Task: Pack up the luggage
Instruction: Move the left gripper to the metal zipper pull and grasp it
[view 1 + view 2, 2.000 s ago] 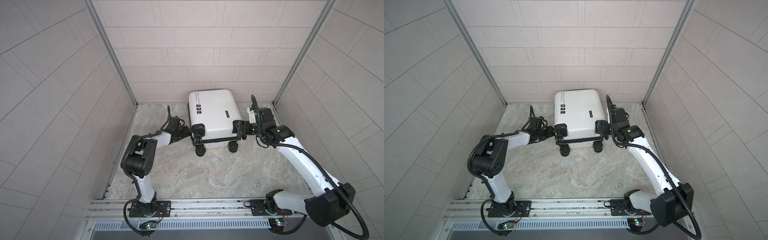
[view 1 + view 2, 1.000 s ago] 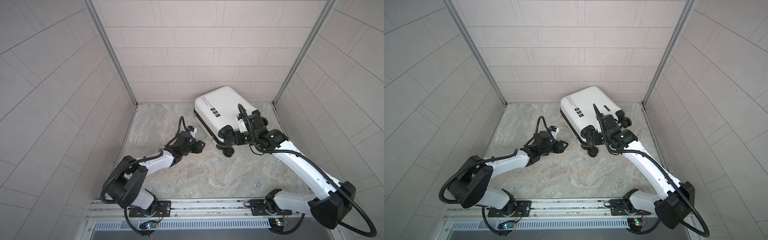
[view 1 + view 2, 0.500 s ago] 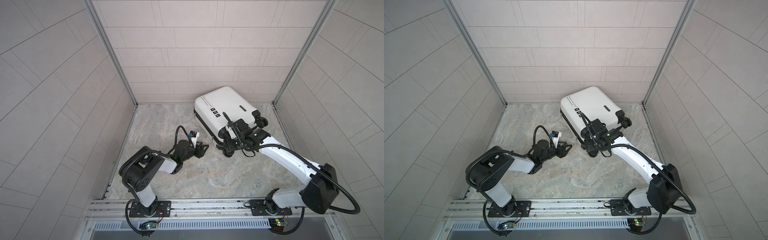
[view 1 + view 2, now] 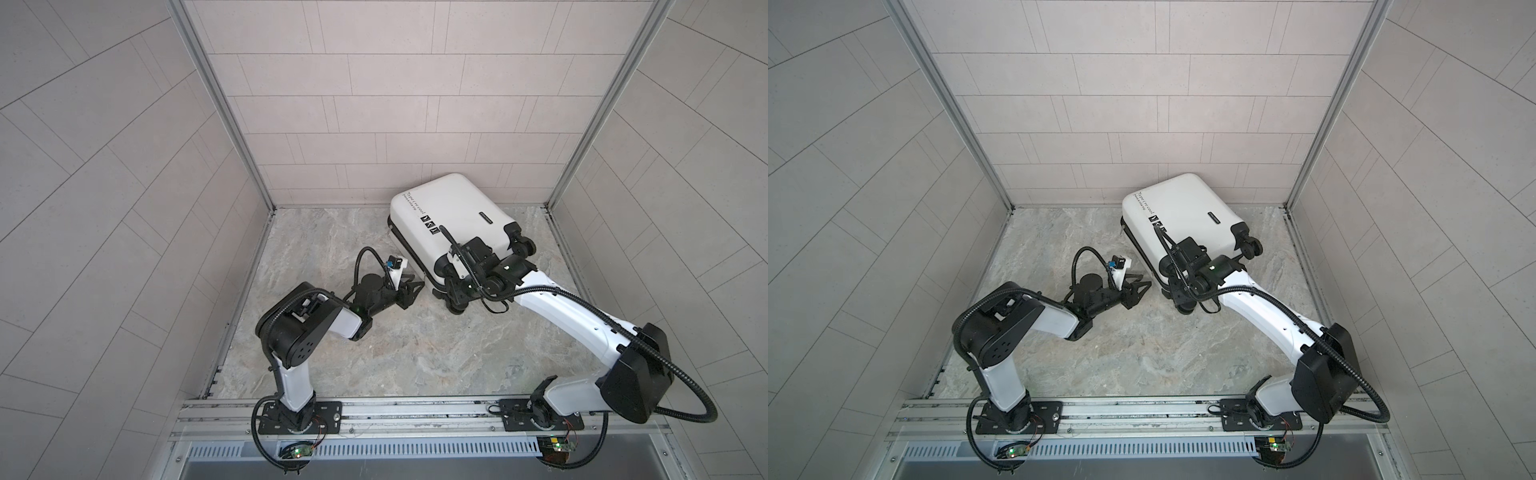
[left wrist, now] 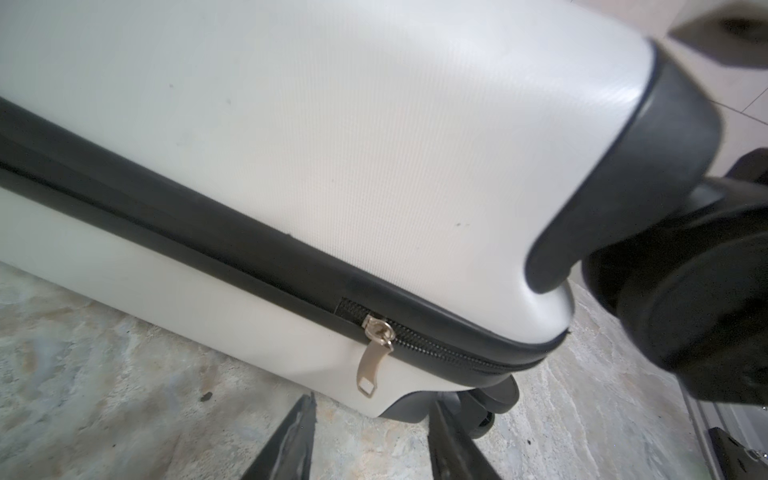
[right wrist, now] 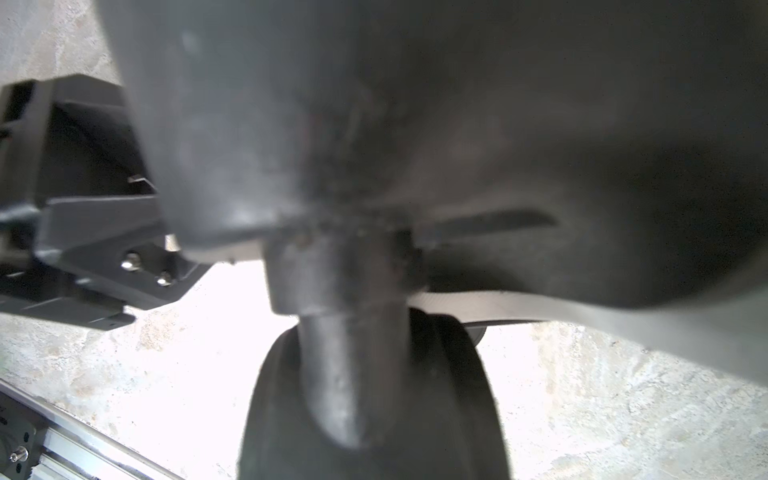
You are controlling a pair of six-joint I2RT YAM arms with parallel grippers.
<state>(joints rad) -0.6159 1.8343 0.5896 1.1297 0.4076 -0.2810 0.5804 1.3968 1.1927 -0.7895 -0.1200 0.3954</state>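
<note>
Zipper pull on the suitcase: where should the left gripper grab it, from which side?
Pinch the zipper pull at its flat tab's free end, across the narrow edges. It hangs loose from the slider down the luggage side wall, so probably approach low along the floor, facing that wall, as the open left gripper is aimed.

Left arm (image 4: 336, 322) sits low, left gripper (image 4: 411, 290) jaws apart and empty. Right arm (image 4: 569, 309) reaches forward, but the right gripper (image 4: 452, 291) jaws are hidden tbh.
</note>
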